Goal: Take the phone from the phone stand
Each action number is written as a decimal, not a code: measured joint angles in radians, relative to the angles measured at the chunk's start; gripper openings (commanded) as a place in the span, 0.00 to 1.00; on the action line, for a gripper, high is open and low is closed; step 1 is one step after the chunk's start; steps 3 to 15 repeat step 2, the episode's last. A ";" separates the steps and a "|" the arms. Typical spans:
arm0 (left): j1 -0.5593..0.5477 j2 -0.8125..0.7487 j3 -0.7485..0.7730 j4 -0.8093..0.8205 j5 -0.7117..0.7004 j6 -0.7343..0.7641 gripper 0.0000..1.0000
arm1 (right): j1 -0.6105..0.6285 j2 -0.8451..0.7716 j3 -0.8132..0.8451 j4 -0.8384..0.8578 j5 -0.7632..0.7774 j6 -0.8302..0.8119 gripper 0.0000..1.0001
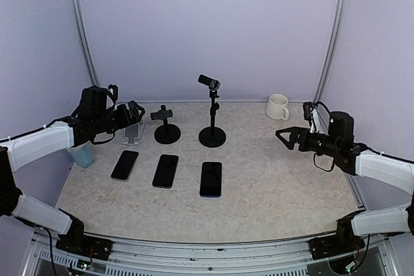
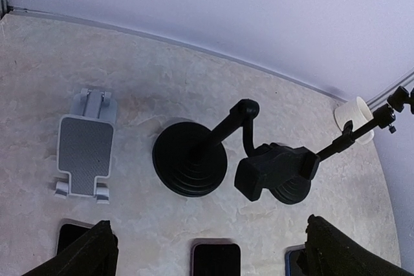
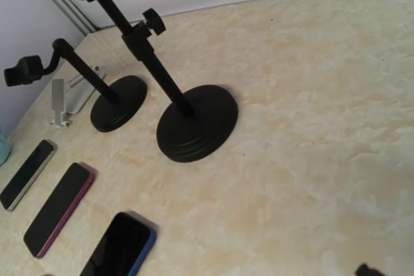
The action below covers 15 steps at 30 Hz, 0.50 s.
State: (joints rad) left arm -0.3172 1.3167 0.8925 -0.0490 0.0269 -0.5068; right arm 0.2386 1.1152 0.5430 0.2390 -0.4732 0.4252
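Observation:
Three dark phones lie flat in a row on the table: a left one (image 1: 125,165), a middle one (image 1: 165,170) and a blue-edged one (image 1: 211,179). Behind them stand a grey folding stand (image 1: 134,132), a short black clamp stand (image 1: 166,127) and a tall black stand (image 1: 212,111). None of them holds a phone. My left gripper (image 1: 137,113) is open and empty, high above the grey stand (image 2: 84,153) and the clamp stand (image 2: 189,158). My right gripper (image 1: 284,137) is open and empty, to the right of the tall stand (image 3: 197,121).
A white mug (image 1: 278,106) stands at the back right and also shows in the left wrist view (image 2: 356,117). A teal cup (image 1: 82,154) stands at the left edge under my left arm. Lilac walls close the back and sides.

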 measured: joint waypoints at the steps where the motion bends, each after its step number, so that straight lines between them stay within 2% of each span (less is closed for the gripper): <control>1: 0.000 -0.002 0.000 0.002 0.000 0.000 0.99 | 0.000 0.000 -0.004 0.006 0.001 0.002 1.00; 15: 0.000 -0.004 0.000 0.004 0.000 0.000 0.99 | 0.000 0.000 -0.006 0.011 0.002 0.003 1.00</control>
